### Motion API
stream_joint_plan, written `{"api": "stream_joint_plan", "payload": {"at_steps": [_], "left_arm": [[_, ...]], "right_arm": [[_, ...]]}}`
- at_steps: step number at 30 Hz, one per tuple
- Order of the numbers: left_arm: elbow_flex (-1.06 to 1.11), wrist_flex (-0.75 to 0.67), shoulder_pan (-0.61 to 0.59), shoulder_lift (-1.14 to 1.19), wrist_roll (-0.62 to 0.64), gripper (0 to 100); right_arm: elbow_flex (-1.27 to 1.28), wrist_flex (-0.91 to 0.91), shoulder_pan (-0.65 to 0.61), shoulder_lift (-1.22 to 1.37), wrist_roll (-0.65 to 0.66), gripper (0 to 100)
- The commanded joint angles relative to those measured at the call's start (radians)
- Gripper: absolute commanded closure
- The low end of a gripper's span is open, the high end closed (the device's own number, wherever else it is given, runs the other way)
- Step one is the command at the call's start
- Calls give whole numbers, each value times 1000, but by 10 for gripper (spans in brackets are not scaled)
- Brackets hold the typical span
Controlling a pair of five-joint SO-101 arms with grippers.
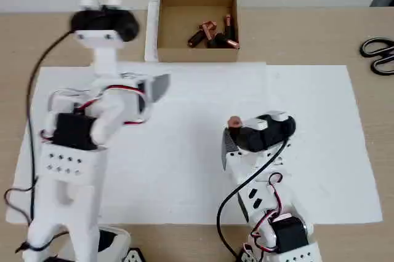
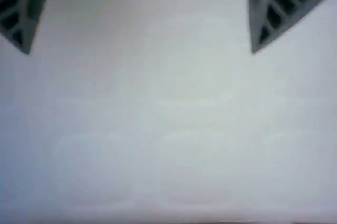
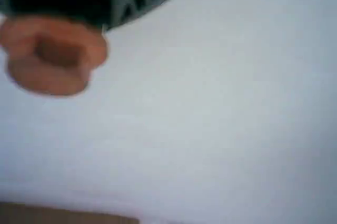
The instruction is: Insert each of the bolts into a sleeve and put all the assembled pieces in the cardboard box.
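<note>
a paper sheet (image 1: pixel 308 127) lies on the worktop (image 1: pixel 308 34); the cardboard box (image 1: pixel 197 54) sits at its far edge with assembled pieces (image 1: pixel 212 34) inside, scissors (image 1: pixel 378 55) far right; the right claw (image 1: pixel 231 129) holds a sleeve (image 1: pixel 234 122) over the sheet's middle

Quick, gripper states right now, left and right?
Left gripper: open, empty.
Right gripper: closed on an orange piece.

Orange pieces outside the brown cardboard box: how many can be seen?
1: an orange plastic flanged piece in the right gripper above the white paper sheet. Others may be hidden.
</note>
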Motion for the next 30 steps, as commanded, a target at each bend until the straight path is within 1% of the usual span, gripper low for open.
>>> {"api": "stream_joint_plan", "payload": {"at_steps": [1, 4, 7, 16, 22, 28, 30], "left_arm": [[-50, 64, -109, -54, -23, 747], [-48, 124, -160, -54, -25, 747], [-48, 155, -173, -55, -25, 747], [-45, 158, -176, -60, -25, 747], [-45, 170, -224, -58, -25, 747], [-44, 170, -226, -54, -26, 747], [-38, 169, -224, -54, -26, 747]], "right_arm": [[-129, 1, 73, -12, 26, 995], [-221, -25, 128, 50, 80, 995], [-356, -64, 170, 219, 121, 995], [-959, -136, 186, 998, 129, 995], [-1358, -128, 183, 1492, 129, 995], [-1731, -125, 173, 1937, 129, 995], [-1863, -90, 163, 2071, 129, 995]]}}
